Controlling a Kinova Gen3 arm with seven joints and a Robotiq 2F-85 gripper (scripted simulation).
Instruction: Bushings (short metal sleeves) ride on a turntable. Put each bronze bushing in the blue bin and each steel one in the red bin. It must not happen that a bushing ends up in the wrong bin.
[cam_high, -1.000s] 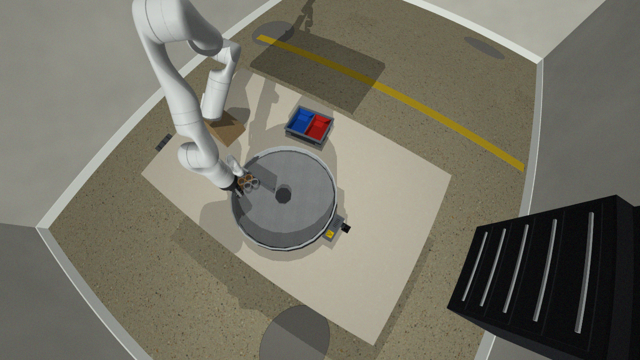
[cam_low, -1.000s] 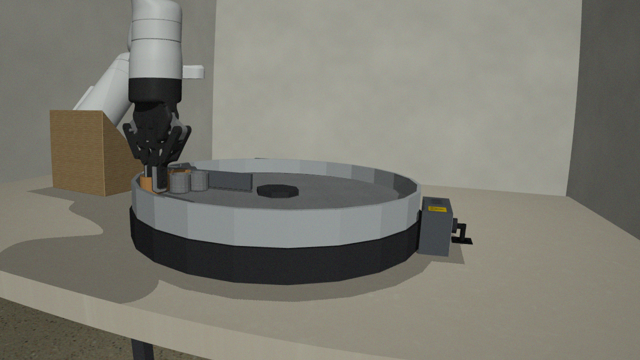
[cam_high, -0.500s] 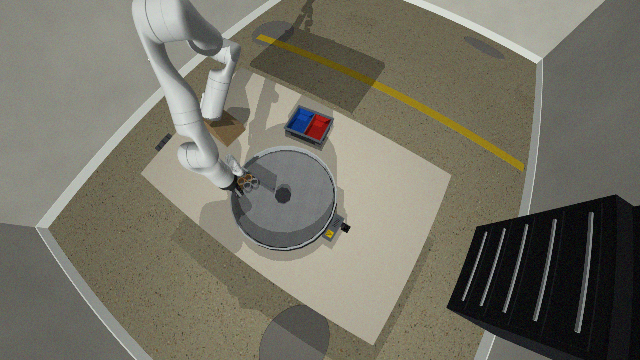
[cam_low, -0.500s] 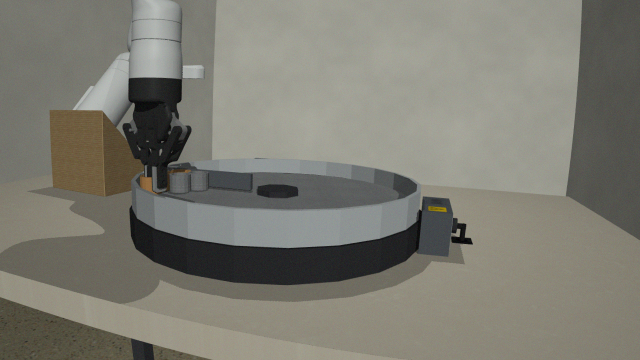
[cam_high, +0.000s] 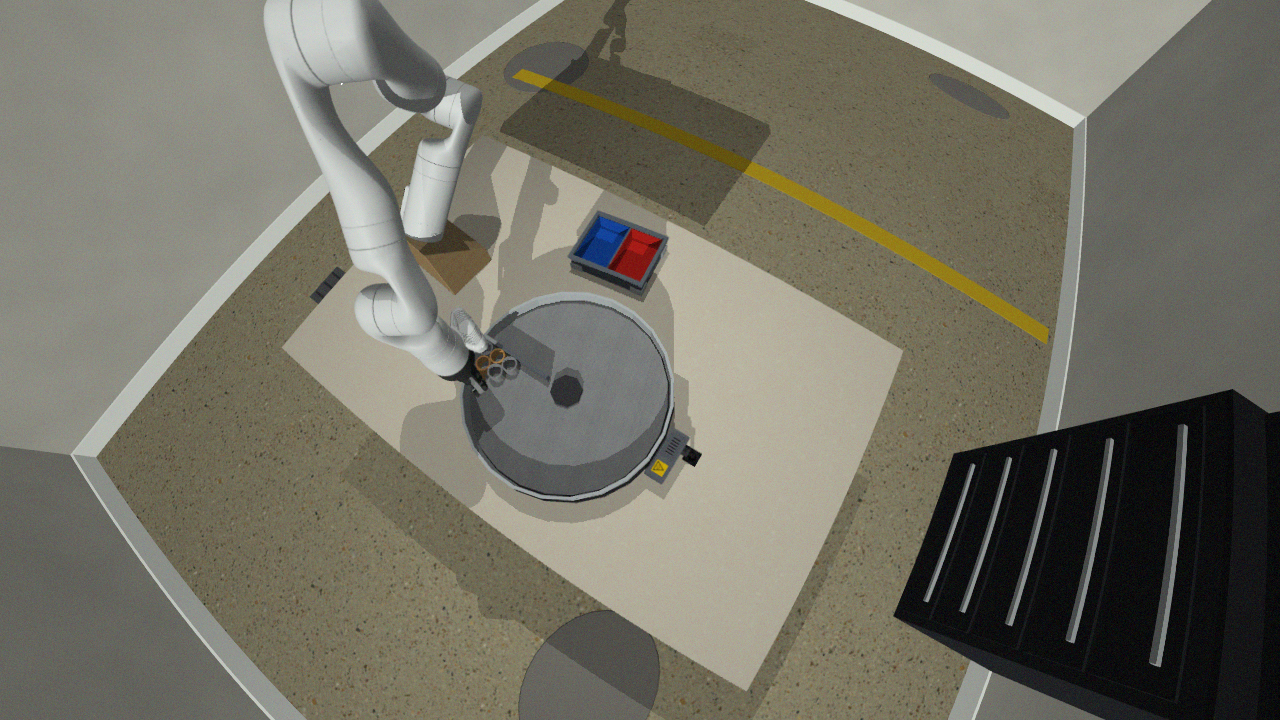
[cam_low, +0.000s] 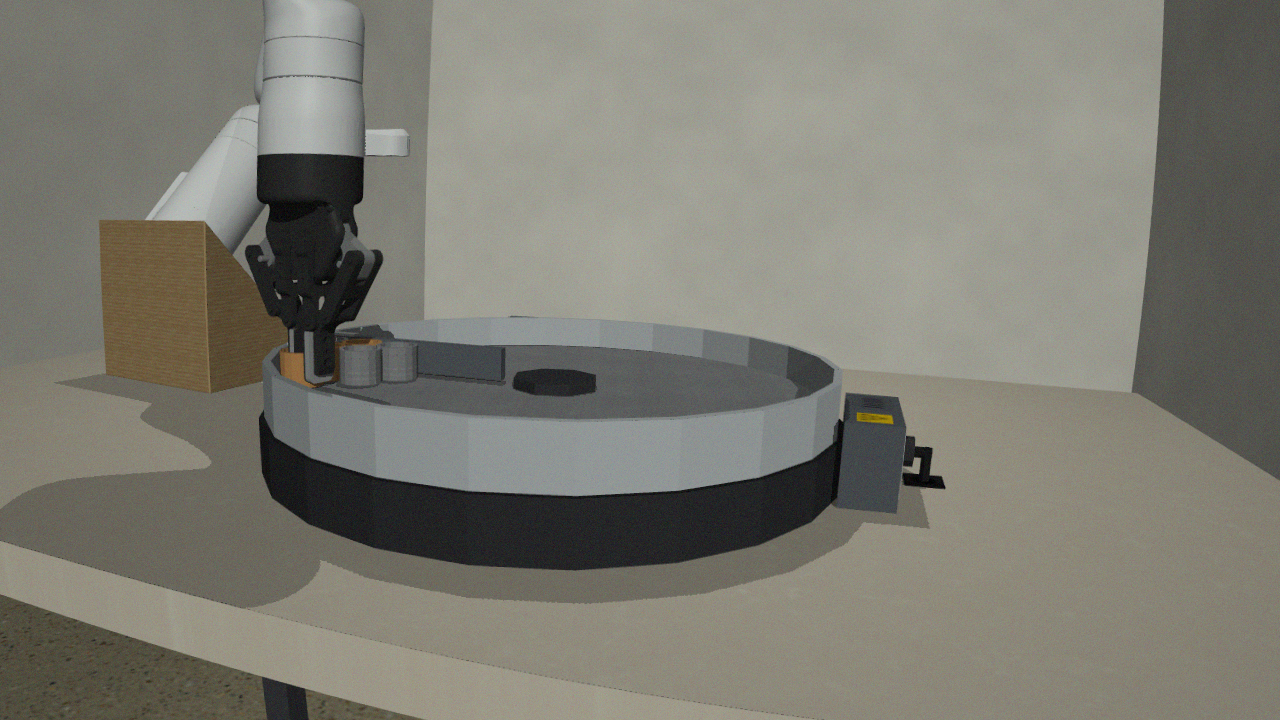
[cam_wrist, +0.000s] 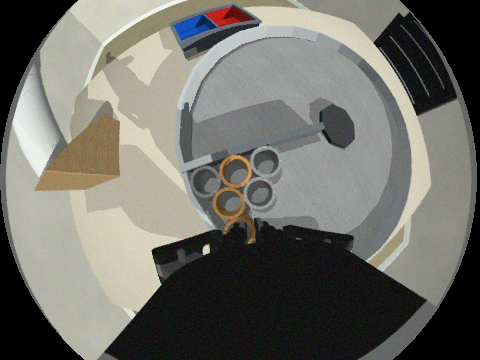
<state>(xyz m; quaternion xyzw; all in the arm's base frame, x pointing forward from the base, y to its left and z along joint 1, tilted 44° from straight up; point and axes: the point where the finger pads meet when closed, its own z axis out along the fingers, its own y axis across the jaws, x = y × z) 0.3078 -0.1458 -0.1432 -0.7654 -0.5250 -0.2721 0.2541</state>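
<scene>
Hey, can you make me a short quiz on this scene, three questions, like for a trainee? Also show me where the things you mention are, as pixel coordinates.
1. True or false: the blue bin (cam_high: 599, 242) (cam_wrist: 192, 28) and the red bin (cam_high: 637, 257) (cam_wrist: 231, 16) sit side by side.

2. In the wrist view, how many steel bushings (cam_high: 518, 364) (cam_low: 360, 366) (cam_wrist: 194, 183) can you count on the turntable (cam_high: 590, 429) (cam_low: 572, 456) (cam_wrist: 310, 65)?
A) One
B) Three
C) Six

3. Fill in the blank: the gripper (cam_high: 478, 383) (cam_low: 308, 368) (cam_wrist: 250, 226) is at a ____ bushing.

Key: 1 true; 2 B; 3 bronze.
</scene>
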